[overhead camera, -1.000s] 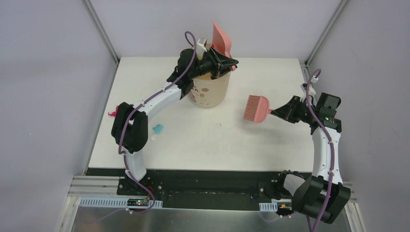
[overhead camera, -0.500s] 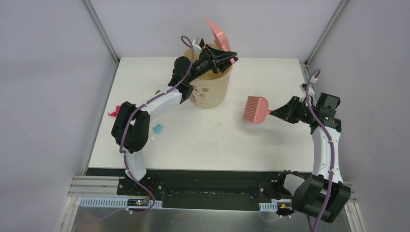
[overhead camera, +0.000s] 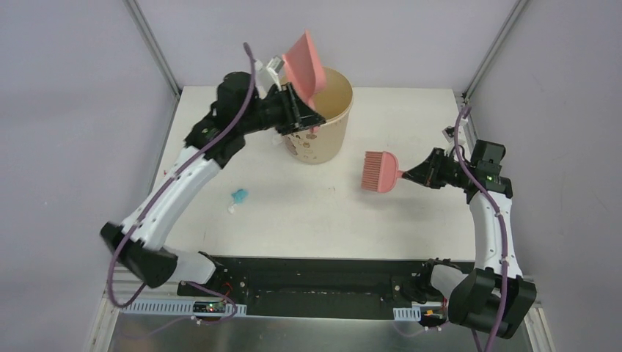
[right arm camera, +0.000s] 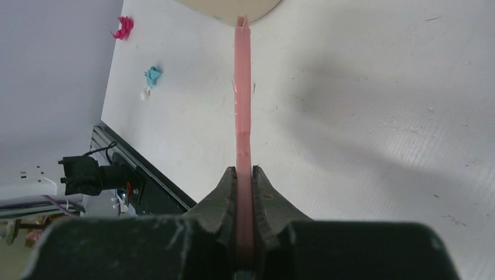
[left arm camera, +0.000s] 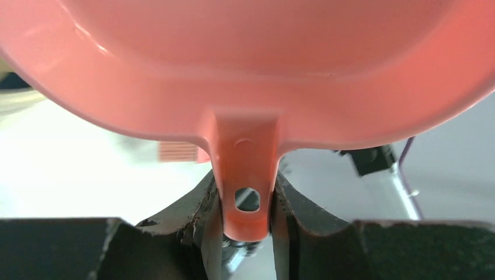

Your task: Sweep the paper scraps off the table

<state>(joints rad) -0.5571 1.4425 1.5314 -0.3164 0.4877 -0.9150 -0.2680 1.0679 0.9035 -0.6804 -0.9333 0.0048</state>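
While the left gripper (left arm camera: 245,201) is clamping the dustpan (overhead camera: 304,60) handle, tilting it above the cup (overhead camera: 323,139), and the right gripper (right arm camera: 245,189) is pinching the brush (overhead camera: 378,173), a careless swing is risking knocking the cup over onto the table (overhead camera: 411,117), where paper scraps (overhead camera: 239,196) are lying at front left

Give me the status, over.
Left gripper shut on dustpan, tilted over the cup. Right gripper shut on brush. Blue scrap, white scrap, magenta scrap on table.

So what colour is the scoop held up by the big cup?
The plastic dustpan is salmon pink, clearest in the left wrist view.
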